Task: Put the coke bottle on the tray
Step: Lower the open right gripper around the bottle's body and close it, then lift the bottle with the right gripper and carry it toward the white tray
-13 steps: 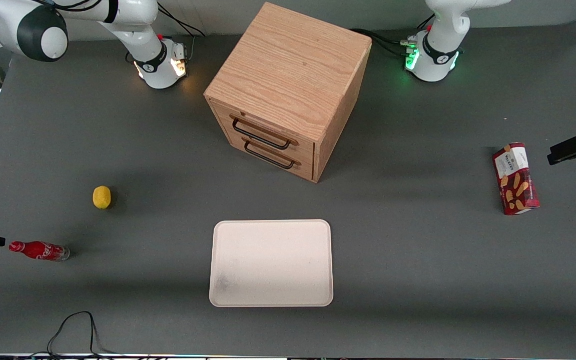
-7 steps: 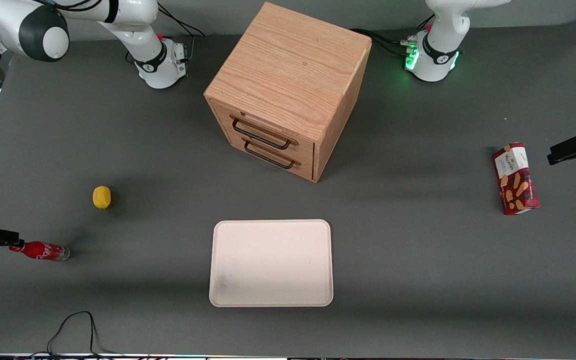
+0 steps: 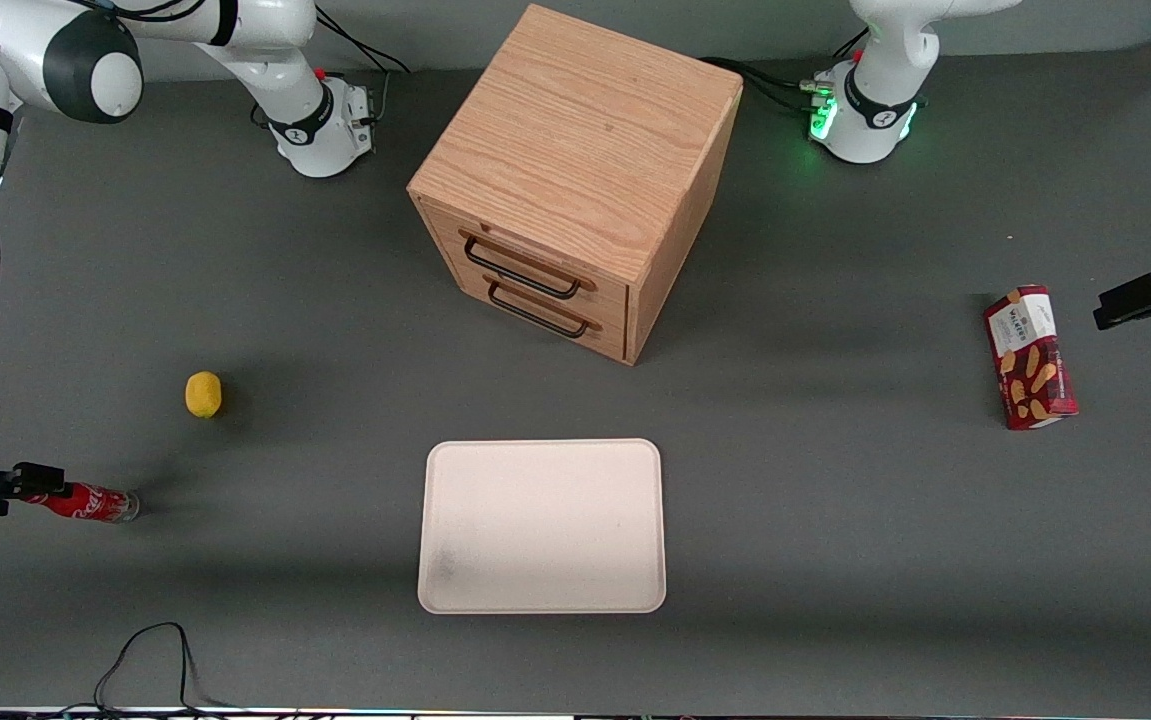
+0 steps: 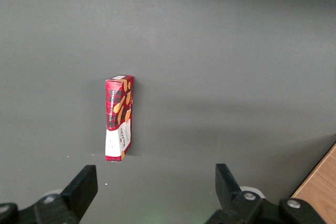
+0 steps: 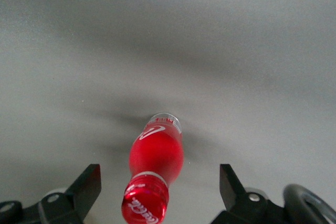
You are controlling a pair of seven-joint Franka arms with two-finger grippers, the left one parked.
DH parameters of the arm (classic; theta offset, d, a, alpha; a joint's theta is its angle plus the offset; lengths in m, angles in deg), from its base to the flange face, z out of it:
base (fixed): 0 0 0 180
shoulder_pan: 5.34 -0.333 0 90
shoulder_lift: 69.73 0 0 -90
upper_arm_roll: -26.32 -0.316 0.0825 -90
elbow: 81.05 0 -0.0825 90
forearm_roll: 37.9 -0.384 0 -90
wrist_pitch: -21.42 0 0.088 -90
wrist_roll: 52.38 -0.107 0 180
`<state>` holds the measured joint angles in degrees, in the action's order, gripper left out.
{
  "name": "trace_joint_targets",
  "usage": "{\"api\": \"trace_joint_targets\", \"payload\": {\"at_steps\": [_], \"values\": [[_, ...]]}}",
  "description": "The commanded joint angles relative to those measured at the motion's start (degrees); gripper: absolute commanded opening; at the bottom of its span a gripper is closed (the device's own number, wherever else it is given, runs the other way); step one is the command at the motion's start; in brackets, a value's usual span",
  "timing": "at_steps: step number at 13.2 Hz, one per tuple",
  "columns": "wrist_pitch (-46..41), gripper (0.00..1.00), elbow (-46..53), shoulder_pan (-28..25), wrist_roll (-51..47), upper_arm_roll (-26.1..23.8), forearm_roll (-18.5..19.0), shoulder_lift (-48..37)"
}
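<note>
A: Where is the front view mounted?
B: High, facing the robots, looking steeply down on the whole table [image 3: 835,520], from cabinet [image 3: 575,180] to tray [image 3: 542,525].

A: And the right wrist view?
B: Close above the coke bottle [image 5: 156,174], looking down between the spread fingers of the gripper [image 5: 160,187]. The front view shares that bottle [image 3: 90,502].

A: The left wrist view?
B: Looking down on the biscuit box [image 4: 119,117], also seen in the front view [image 3: 1030,357].

Glossy coke bottle [image 5: 156,169], matt table [image 3: 835,520]
</note>
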<state>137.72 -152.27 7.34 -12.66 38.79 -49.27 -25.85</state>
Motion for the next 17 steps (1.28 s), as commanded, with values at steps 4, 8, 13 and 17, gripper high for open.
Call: {"api": "trace_joint_targets", "payload": {"at_steps": [4,8,13,17], "values": [[0.7,0.33,-1.3,-0.4,0.6,-0.2,1.2,-1.3],[0.1,0.03,-0.9,-0.5,0.6,-0.2,2.1,-1.8],[-10.3,0.0,4.6,-0.5,0.4,-0.9,4.6,-4.4],[-21.4,0.0,9.2,-0.4,0.7,-0.9,7.2,-10.4]]}}
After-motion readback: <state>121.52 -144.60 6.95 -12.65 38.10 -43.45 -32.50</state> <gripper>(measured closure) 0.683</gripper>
